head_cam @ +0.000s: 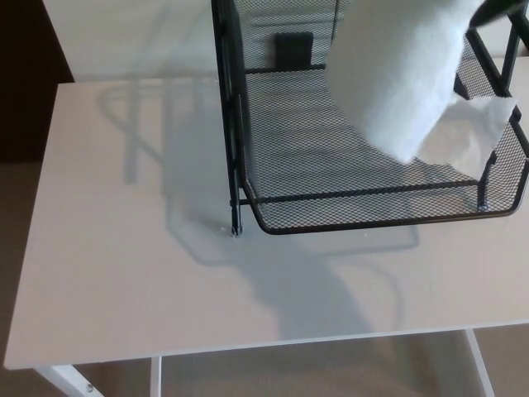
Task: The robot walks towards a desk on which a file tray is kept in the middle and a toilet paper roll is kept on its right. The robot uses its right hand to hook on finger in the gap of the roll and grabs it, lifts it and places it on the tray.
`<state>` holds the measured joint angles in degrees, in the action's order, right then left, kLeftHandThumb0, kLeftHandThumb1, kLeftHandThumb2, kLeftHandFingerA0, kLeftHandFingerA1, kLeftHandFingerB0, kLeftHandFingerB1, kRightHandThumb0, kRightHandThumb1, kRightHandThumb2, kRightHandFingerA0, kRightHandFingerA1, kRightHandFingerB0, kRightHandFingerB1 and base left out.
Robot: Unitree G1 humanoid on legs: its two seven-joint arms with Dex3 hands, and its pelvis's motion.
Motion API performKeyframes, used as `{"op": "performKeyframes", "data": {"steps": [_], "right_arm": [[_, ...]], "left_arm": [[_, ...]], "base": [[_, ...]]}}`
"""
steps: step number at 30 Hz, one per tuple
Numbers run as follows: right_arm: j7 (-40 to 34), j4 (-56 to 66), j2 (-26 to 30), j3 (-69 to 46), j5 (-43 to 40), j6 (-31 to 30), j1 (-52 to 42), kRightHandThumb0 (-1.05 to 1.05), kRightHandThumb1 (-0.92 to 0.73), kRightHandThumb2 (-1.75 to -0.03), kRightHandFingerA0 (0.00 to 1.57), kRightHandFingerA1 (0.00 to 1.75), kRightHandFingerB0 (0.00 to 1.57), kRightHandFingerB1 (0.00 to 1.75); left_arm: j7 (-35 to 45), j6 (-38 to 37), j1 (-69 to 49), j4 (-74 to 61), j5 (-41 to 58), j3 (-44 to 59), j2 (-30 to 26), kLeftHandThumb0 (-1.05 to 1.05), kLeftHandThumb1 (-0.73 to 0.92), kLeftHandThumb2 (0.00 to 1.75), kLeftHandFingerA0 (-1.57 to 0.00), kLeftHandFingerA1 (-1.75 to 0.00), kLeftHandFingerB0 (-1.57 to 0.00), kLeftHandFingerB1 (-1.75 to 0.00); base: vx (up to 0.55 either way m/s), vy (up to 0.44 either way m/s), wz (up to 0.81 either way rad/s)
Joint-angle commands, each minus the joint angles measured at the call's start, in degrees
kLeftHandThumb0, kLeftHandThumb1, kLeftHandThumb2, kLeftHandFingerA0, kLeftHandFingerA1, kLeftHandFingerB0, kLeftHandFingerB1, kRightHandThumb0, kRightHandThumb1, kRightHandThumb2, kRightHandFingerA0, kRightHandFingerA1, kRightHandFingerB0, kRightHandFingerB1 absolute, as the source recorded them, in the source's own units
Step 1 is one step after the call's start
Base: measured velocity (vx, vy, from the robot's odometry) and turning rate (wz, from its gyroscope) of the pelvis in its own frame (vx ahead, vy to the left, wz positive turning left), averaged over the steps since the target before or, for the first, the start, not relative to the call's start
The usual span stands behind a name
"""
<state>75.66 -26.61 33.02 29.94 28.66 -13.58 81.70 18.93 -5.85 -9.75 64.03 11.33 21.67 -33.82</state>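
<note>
Head view: toilet paper roll [405, 74], blurred and cut off at top, above mesh file tray [331, 217] on white desk [124, 273]; dark corner sliver, possibly right hand [501, 7], grip cannot be told.

Just a small, blurred sliver of the black right hand [501, 8] shows.

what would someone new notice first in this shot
The big white toilet paper roll at the upper right catches the eye first: blurred, close to the camera, above the black mesh file tray, with a loose sheet trailing from it. The tray stands at the back of the white desk, right of the middle, and grey shadows spread across the desk toward its front edge.
</note>
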Motion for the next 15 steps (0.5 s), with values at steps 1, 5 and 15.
{"op": "performKeyframes", "data": {"steps": [1,5,15], "right_arm": [[6.15,-1.33,-0.30,0.49,-1.56,0.53,1.70,-0.66,-0.55,-0.59,0.38,0.49,0.46,0.35],[7.48,-0.24,0.28,1.71,0.03,1.07,1.76,-0.75,-0.47,-0.86,0.50,0.64,0.35,0.46],[8.65,8.61,1.48,0.64,-0.29,-2.21,-4.13,-0.83,-0.50,-0.83,0.00,0.04,0.19,0.43]], "left_arm": [[0.12,-2.84,-0.60,0.22,-0.68,0.03,-0.93,-0.91,0.75,1.15,-0.46,-0.68,-0.26,-0.60],[0.14,-2.65,-0.10,0.34,-0.94,-0.27,-1.14,-0.91,0.92,0.72,-0.48,-0.65,-0.27,-0.55],[0.28,-1.72,0.71,-0.44,-1.00,-0.63,-1.48,-0.92,0.92,0.72,-0.47,-0.63,-0.27,-0.54]], "base": [[0.00,0.000,0.00],[0.00,0.000,0.00],[0.00,0.000,0.00]]}}
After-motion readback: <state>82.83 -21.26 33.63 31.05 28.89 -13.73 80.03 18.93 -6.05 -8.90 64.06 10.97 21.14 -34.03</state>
